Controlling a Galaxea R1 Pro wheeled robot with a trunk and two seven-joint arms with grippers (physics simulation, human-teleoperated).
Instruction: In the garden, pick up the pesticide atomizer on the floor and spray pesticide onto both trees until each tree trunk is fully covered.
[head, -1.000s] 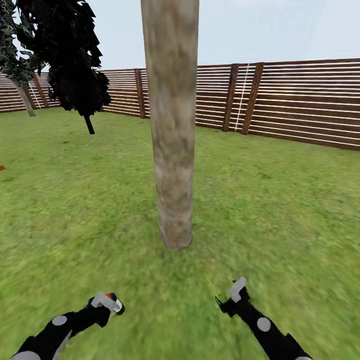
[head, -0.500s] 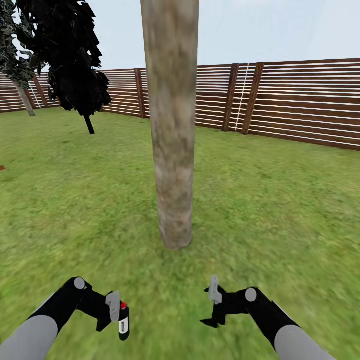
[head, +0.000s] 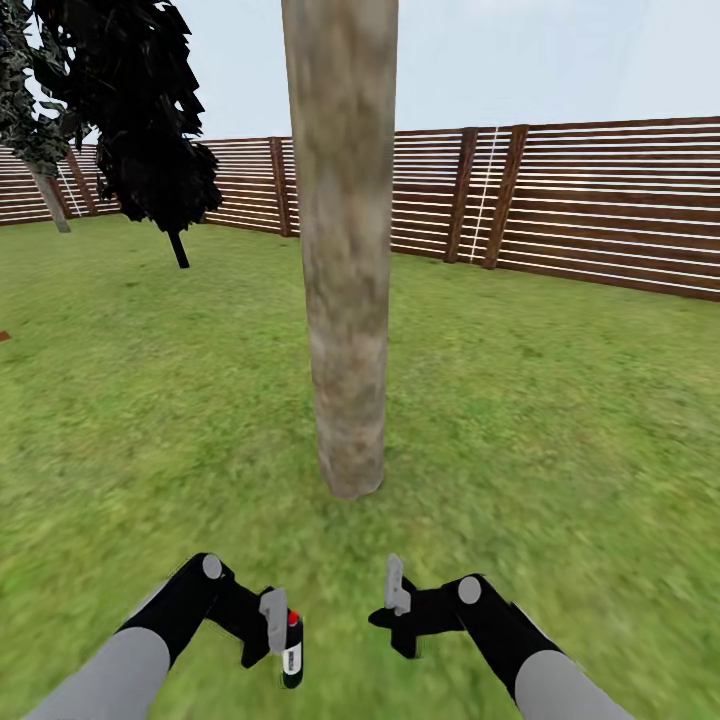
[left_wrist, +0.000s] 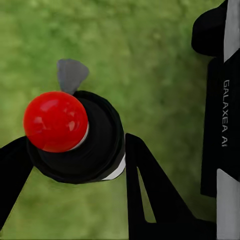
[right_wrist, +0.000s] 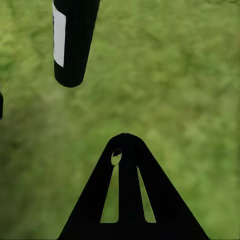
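Left gripper (head: 283, 630): I held it clamped on the pesticide atomizer (head: 291, 648), red cap up.
Right gripper (head: 397, 610): empty; finger spacing unclear.
Tree trunk (head: 345, 300): ahead of both my grippers, apart.

The head camera looks forward and down across lawn toward a tree trunk (head: 345, 260); both wrist cameras look closely down on the same grass (right_wrist: 175, 75).

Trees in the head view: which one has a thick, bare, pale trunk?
The nearest tree, straight ahead of both arms. The dark tree near the fence has only a thin black stem.
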